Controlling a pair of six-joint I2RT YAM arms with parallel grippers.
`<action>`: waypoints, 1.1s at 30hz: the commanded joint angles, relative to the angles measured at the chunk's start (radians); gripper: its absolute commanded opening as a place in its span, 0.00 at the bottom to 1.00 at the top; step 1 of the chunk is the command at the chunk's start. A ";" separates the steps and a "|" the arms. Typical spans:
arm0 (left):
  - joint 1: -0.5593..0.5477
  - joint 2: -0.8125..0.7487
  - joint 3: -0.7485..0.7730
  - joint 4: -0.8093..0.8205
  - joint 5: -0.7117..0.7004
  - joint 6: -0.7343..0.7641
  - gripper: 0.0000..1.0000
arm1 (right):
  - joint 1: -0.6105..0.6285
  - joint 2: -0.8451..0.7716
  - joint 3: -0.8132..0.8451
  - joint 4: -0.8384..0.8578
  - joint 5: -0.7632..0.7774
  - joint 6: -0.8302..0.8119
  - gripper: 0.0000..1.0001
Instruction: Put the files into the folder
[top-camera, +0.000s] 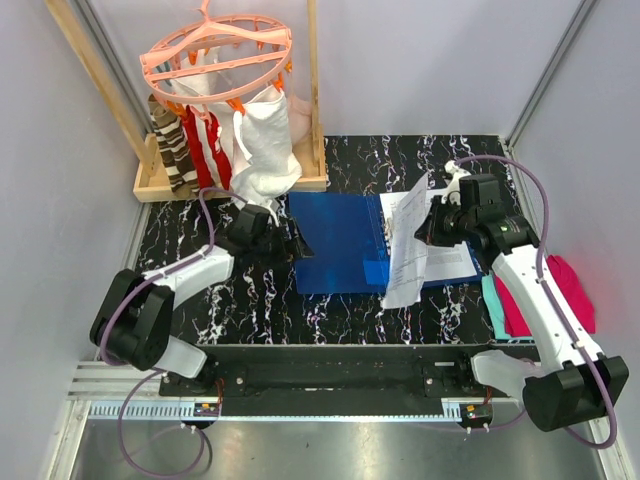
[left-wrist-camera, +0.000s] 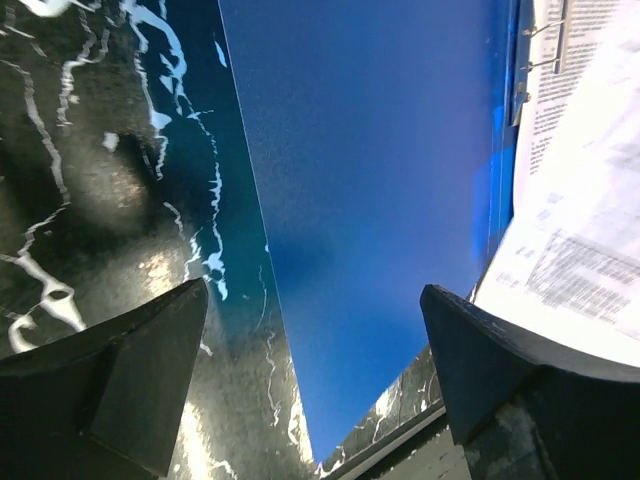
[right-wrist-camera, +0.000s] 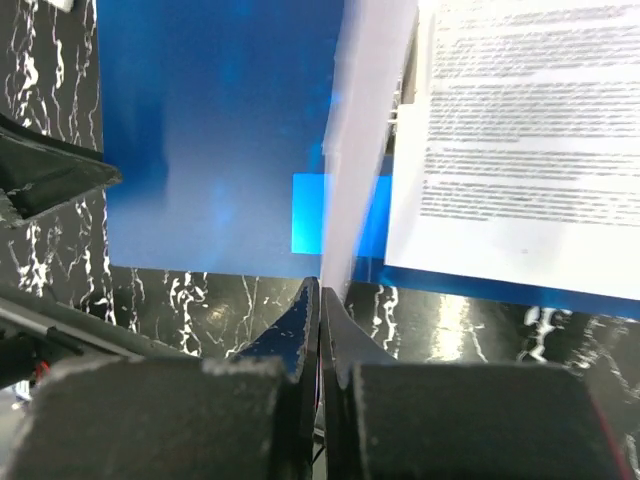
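The blue folder lies open on the black marble table. White printed files are on its right half. My right gripper is shut on the edge of one sheet and holds it raised and tilted over the folder's spine. Another sheet lies flat on the folder. My left gripper is open at the folder's left edge. In its wrist view the folder fills the space between the jaws, with the files at the right.
A wooden rack with a pink clip hanger carrying striped and red cloths and a white cloth bag stands at the back left. Folded magenta cloth and a teal piece lie right of the folder, under my right arm.
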 joint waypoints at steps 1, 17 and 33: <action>-0.022 0.043 0.004 0.113 -0.029 -0.040 0.84 | -0.004 -0.047 0.086 -0.026 0.092 -0.054 0.00; -0.015 0.014 -0.012 0.021 -0.065 -0.017 0.07 | -0.004 0.091 0.189 0.019 -0.127 -0.080 0.00; 0.011 -0.062 0.088 -0.265 -0.194 0.122 0.00 | -0.257 0.188 -0.029 0.191 -0.338 -0.079 0.00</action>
